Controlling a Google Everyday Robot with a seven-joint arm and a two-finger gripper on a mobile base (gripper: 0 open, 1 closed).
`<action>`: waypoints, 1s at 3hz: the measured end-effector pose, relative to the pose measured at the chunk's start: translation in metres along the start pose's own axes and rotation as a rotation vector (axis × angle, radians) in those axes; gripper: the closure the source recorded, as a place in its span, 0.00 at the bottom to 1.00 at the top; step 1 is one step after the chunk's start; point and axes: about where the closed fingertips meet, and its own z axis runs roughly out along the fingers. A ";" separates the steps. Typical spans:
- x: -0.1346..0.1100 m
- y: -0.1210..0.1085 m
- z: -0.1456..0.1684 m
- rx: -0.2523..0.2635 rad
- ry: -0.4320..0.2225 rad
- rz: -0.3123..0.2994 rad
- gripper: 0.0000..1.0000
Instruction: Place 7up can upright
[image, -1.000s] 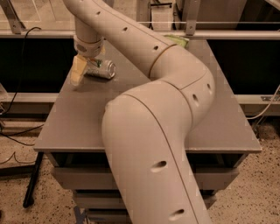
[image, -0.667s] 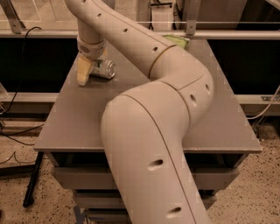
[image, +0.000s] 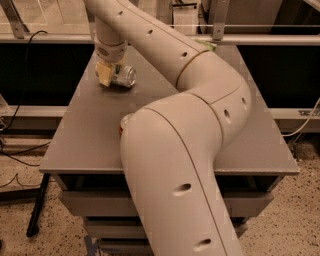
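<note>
The 7up can (image: 124, 76), silver with green markings, lies on its side at the back left of the grey table (image: 85, 135). Its silver end faces right and toward me. My gripper (image: 106, 75) hangs from the arm's wrist (image: 111, 49) and sits right at the can's left end, down at table level, touching or nearly touching it. The can's left part is hidden behind the gripper.
My large cream arm (image: 190, 150) crosses the middle of the view and hides much of the table. A bit of a red can (image: 123, 124) peeks out beside the arm. A green bag (image: 204, 45) lies at the table's back edge. A rail runs behind.
The gripper has moved a little to the right, from beside the can onto its left end. The can still lies on its side, shifted slightly to the right.
</note>
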 end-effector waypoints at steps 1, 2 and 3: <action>0.003 -0.007 -0.025 0.009 -0.074 0.020 0.86; 0.016 -0.011 -0.065 0.009 -0.193 0.050 1.00; 0.035 -0.010 -0.110 -0.002 -0.348 0.077 1.00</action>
